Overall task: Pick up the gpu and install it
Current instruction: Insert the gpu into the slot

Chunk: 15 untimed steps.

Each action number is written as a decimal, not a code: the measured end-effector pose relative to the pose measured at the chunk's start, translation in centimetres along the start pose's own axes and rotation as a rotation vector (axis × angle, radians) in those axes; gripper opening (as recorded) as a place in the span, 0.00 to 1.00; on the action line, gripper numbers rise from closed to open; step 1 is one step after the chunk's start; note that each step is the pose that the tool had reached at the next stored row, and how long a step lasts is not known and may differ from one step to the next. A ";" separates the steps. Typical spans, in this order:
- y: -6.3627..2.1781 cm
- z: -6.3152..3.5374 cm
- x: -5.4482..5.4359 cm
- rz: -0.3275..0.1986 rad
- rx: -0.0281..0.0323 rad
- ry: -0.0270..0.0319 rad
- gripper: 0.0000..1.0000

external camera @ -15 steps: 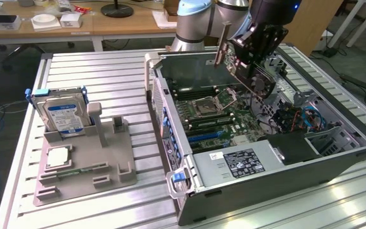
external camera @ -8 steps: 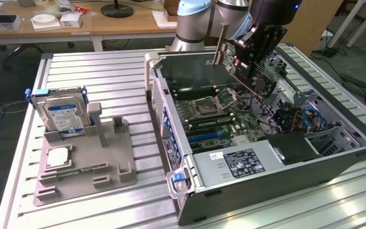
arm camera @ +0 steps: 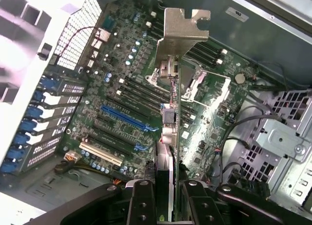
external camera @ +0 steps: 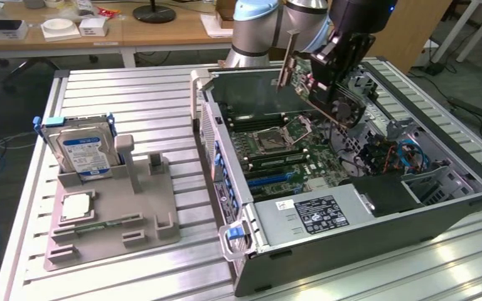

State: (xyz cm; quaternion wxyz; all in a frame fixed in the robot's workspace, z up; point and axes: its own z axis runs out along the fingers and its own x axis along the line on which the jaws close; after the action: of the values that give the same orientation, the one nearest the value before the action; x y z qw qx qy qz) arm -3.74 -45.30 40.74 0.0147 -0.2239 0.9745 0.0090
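The gpu (external camera: 321,94) is a thin dark card with a silver bracket (external camera: 290,58) at one end. It hangs tilted in the air above the open computer case (external camera: 366,241), over the motherboard (external camera: 287,153). My gripper (external camera: 344,59) is shut on its upper edge. In the wrist view the gpu (arm camera: 168,122) shows edge-on, with its bracket (arm camera: 181,28) at the far end. The gripper (arm camera: 168,203) clamps it between two black fingers (arm camera: 141,203). Below it lie the motherboard's blue slot (arm camera: 127,119), the dark slots and the CPU socket (arm camera: 204,86).
A grey fixture tray (external camera: 111,219) at the exterior view's left holds the silver hard drive (external camera: 82,149), a CPU (external camera: 75,205) and a green memory stick (external camera: 107,224). In the case, the power supply (external camera: 325,213) and cables (external camera: 404,157) flank the board.
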 end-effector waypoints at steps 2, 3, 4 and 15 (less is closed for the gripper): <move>-0.01 0.00 0.0 -0.014 -0.0005 0.0001 0.27; -0.02 0.00 0.0 -0.021 -0.0007 0.0002 0.27; -0.03 0.00 0.0 -0.027 -0.0008 0.0003 0.27; -0.14 0.01 0.1 -0.092 -0.0040 0.0005 0.27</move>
State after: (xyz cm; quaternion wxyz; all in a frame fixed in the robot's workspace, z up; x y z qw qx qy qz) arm -3.73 -45.45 40.73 0.0144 -0.2685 0.9631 0.0102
